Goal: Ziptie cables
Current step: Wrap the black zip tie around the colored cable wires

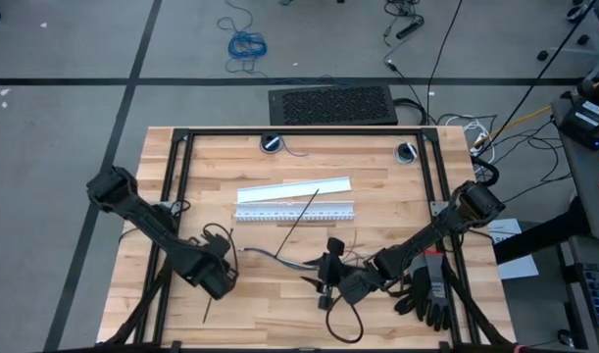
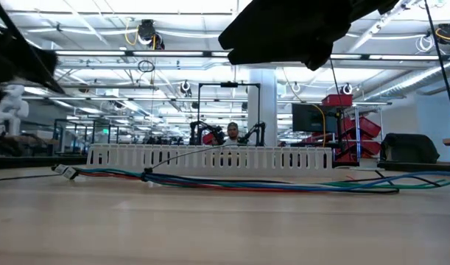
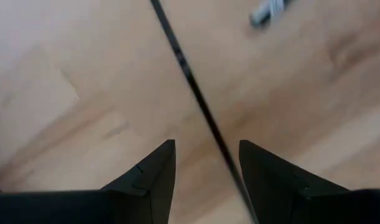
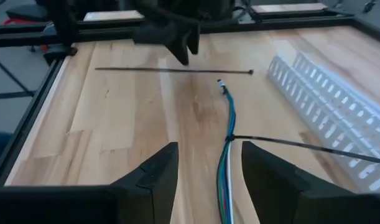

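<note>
The cables (image 4: 229, 118) lie flat along the wooden table, a thin blue, green, red and grey bundle (image 2: 232, 182). One black ziptie (image 4: 301, 146) is looped round them and trails over the white slotted strip (image 4: 326, 99). A second ziptie (image 3: 196, 93) lies flat on the table near the cables' end (image 3: 267, 11). My left gripper (image 3: 207, 155) points straight down over this ziptie, open, a finger on either side of it; I cannot tell whether it touches. My right gripper (image 4: 208, 162) is open and raised above the cables, looking along them toward the left gripper (image 4: 185, 56).
Two white strips (image 1: 294, 186) lie side by side at mid-table. Black gloves (image 1: 431, 294) rest at the near right corner, beside a loop of thick black cord (image 1: 343, 324). A black frame (image 1: 181, 176) borders the tabletop. A person sits far behind the table (image 2: 232, 132).
</note>
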